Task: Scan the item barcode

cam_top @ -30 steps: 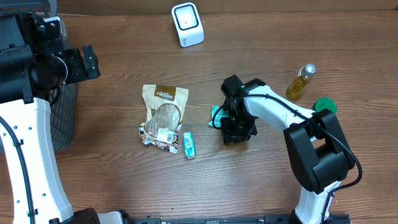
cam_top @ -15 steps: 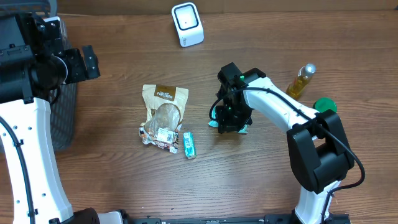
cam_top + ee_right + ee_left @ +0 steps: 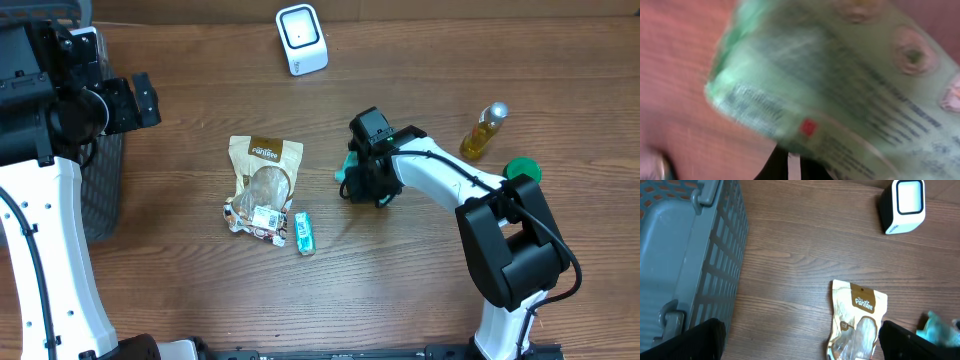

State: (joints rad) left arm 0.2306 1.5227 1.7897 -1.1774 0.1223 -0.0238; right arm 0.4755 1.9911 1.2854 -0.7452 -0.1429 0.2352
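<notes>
In the overhead view my right gripper (image 3: 362, 178) is shut on a green packet (image 3: 346, 172) near the table's middle, and only the packet's left edge shows past the wrist. The right wrist view is blurred. There the green packet (image 3: 840, 85), with printed text and a red square, fills most of the frame, and my right gripper (image 3: 795, 169) pinches its lower edge. The white barcode scanner (image 3: 301, 38) stands at the back, well apart from the packet. My left gripper (image 3: 810, 350) hangs open over bare wood at the far left, holding nothing.
A tan snack bag (image 3: 262, 185) and a small green stick pack (image 3: 303, 232) lie left of the right gripper. An oil bottle (image 3: 483, 131) and a green round lid (image 3: 522, 170) stand to its right. A grey basket (image 3: 685, 255) occupies the left edge.
My right gripper has closed on the green packet and carried it back and to the left, off the spot where it lay. The left arm has not moved.
</notes>
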